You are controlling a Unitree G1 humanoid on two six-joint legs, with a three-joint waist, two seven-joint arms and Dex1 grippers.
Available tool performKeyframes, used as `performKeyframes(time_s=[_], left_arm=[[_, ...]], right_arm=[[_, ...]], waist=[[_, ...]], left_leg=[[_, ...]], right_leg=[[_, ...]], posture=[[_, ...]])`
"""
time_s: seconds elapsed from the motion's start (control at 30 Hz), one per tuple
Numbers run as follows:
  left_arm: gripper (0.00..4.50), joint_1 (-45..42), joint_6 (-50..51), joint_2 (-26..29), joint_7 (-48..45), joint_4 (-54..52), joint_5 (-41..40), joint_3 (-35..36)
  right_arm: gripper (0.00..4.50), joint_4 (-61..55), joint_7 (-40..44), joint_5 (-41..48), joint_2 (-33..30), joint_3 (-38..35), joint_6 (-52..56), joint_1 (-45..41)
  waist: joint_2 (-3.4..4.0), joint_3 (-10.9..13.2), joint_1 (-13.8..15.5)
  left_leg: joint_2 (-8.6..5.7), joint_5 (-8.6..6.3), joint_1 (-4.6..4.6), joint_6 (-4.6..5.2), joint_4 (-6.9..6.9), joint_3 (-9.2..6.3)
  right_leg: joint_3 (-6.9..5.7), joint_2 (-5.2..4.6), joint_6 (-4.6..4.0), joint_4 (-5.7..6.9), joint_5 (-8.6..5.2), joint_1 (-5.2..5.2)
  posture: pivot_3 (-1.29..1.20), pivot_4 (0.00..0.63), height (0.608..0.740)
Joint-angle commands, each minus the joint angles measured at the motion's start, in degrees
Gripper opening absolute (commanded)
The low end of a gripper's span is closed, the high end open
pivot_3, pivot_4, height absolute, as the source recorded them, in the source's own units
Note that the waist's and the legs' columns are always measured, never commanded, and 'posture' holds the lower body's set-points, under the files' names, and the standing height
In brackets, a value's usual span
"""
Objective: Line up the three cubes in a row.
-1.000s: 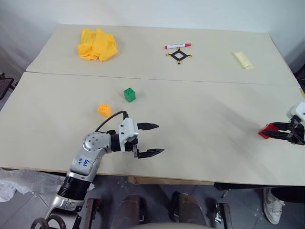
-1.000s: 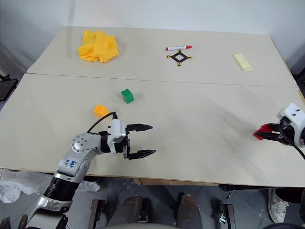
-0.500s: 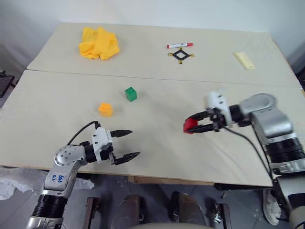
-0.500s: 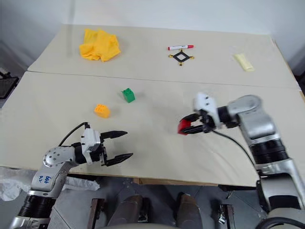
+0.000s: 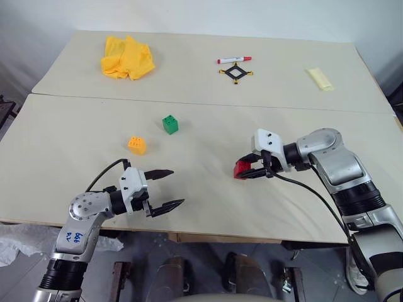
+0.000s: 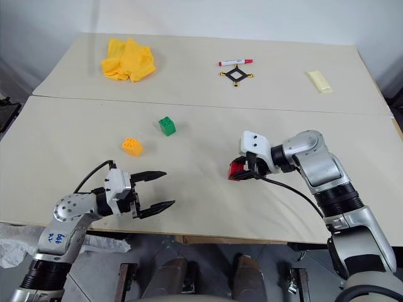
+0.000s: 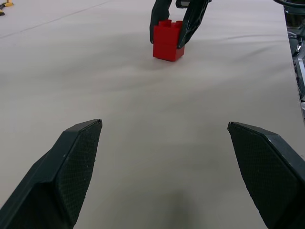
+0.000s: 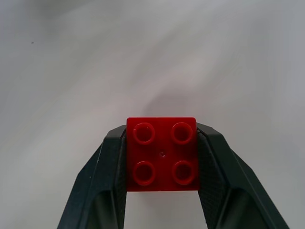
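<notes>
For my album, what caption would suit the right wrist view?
Red cube, four studs up, pinched between the right gripper fingers above the pale table.

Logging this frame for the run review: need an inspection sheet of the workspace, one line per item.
Surface: pale beige table, two boards meeting at a seam across it.
Job's things: small green plastic studded cube and orange-yellow studded cube stand apart on the table; red studded cube is in the right gripper, at or just above the table, well off to the right of the other two. No row yet.
Clutter: crumpled yellow cloth, red-capped marker, black-and-yellow square frame, pale yellow flat bar, all along the far side.
Grippers: left gripper open, empty; right gripper shut on the red cube.
Cables: black cable by the left wrist; another along the right forearm.
Surroundings: light wall behind.
</notes>
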Motion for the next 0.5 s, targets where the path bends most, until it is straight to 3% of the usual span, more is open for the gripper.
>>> performKeyframes(time_s=[0.03,0.13,0.23,0.4,0.5], left_arm=[[4.50,0.52,0.03,0.60,0.23,-1.77,-1.23,1.36],[4.50,1.51,0.77,0.77,0.61,-2.38,-1.69,2.11],[4.50,3.86,0.48,1.42,2.83,-2.99,-1.69,5.50],[4.50,10.17,1.44,1.71,6.03,-4.50,-4.36,13.51],[4.50,14.95,0.20,2.40,5.42,-3.99,-4.50,16.99]], right_arm=[[2.46,-2.37,-0.79,0.12,-0.74,-1.57,-2.85,1.23],[3.41,-3.70,0.09,1.55,-1.54,-3.01,-4.70,2.46],[4.39,0.10,0.95,4.75,-1.81,-9.12,-18.11,3.78],[4.45,0.62,9.10,18.55,-1.18,-19.53,-22.55,12.08],[4.45,0.99,9.53,21.19,-1.17,-22.74,-23.40,17.23]], waist=[[0.00,0.00,0.00],[0.00,0.00,-0.05],[-0.01,0.01,-0.35],[-0.07,0.01,-0.47],[-0.07,0.01,-0.56]], left_leg=[[0.00,0.00,0.00,0.00,0.00,0.00],[0.00,0.00,0.00,0.00,-0.01,0.00],[-0.01,0.00,0.00,0.00,-0.03,0.00],[0.04,0.00,0.04,0.00,-0.06,-0.03],[0.01,0.00,0.06,0.01,-0.08,-0.01]], right_leg=[[0.00,0.00,0.00,0.00,0.00,0.00],[0.00,0.00,0.00,-0.01,0.00,0.00],[0.00,0.00,0.00,-0.03,0.00,0.00],[-0.03,0.01,0.01,-0.07,0.00,0.06],[-0.01,-0.01,0.01,-0.09,0.00,0.09]], posture=[[0.00,0.150,0.740],[0.00,0.150,0.740],[0.00,0.150,0.740],[0.00,0.150,0.740],[0.00,0.150,0.740]])
